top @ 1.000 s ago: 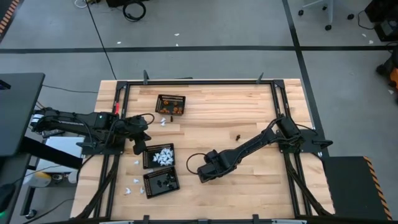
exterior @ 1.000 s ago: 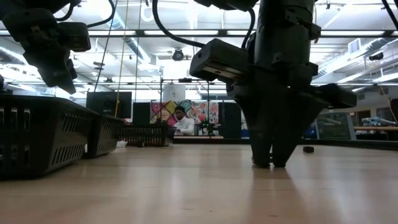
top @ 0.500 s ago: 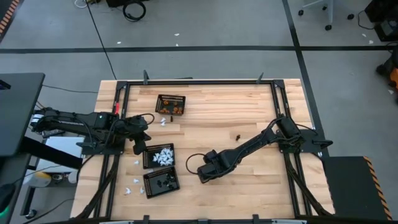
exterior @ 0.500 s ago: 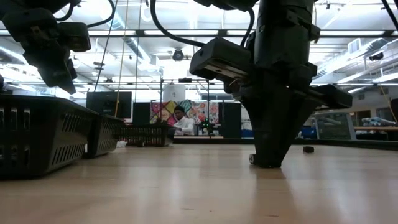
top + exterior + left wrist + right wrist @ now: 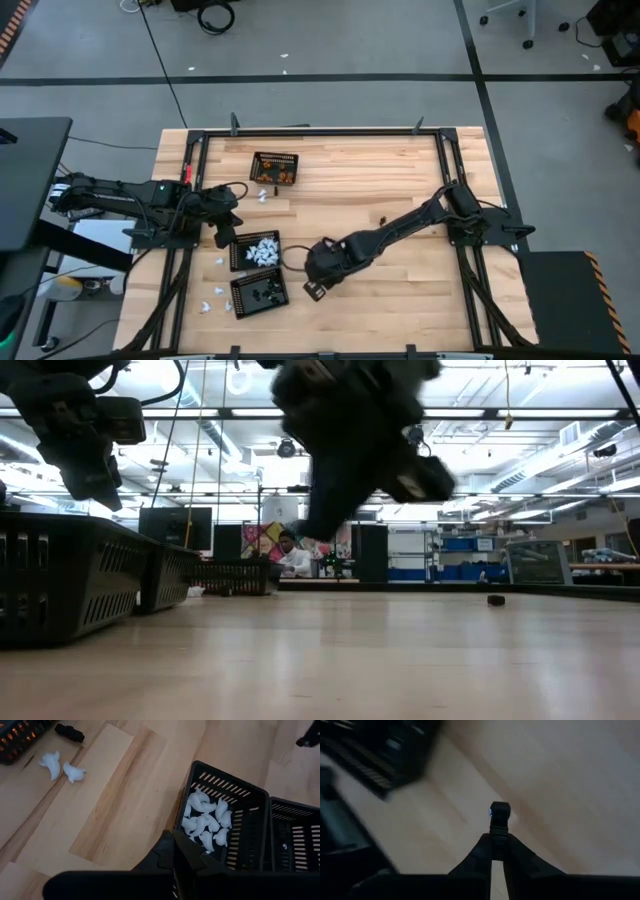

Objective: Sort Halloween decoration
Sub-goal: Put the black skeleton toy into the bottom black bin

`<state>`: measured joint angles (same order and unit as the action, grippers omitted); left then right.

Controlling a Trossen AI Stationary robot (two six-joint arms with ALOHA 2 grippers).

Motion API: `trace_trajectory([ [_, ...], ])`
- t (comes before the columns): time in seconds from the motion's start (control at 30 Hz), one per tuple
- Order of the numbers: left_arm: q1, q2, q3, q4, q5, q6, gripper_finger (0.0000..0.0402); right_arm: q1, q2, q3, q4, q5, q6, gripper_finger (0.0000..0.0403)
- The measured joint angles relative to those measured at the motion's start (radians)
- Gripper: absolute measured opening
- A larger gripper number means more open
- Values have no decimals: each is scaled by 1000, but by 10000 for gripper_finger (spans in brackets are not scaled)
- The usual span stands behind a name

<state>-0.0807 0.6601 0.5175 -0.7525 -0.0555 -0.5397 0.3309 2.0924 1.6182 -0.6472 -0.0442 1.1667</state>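
On the pale wooden counter [image 5: 400,290], the right gripper [image 5: 312,283] hangs just beside the black mesh basket of black pieces [image 5: 259,293], at its 3 o'clock, jaws clamped on a small black toy piece [image 5: 499,815]; the left gripper [image 5: 222,238], jaws closed and empty, waits at 9 o'clock

**Setting: open-plan robotics lab / workshop hall**

Wooden worktable [image 5: 330,205] bolted inside a black metal frame [image 5: 300,131], set on a grey concrete floor marked with dark tape lines [image 5: 300,77]. Loose cables [image 5: 215,15] on the floor at 11 o'clock; an office chair base [image 5: 510,15] at 1 o'clock. Beyond the table: exposed ceiling ducts and strip lights [image 5: 560,455], shelving [image 5: 460,545], a colourful wall panel [image 5: 262,540], and a seated person [image 5: 293,555] at a far desk.
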Motion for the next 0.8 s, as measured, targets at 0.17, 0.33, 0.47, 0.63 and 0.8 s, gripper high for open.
trace_trajectory([
  [0.17,0,0,0,0,0,-23,5,-58,-1,28,62,-63,-68,30],
  [0.33,0,0,0,0,0,-47,5,-101,0,30,255,-112,-85,30],
  [0.47,0,0,0,0,-1,-48,5,-107,1,41,264,-86,-95,28],
  [0.63,0,0,0,0,-3,-44,5,-99,74,162,211,-80,-117,26],
  [0.8,0,0,0,0,-4,-44,5,-82,241,421,115,-92,-157,26],
])
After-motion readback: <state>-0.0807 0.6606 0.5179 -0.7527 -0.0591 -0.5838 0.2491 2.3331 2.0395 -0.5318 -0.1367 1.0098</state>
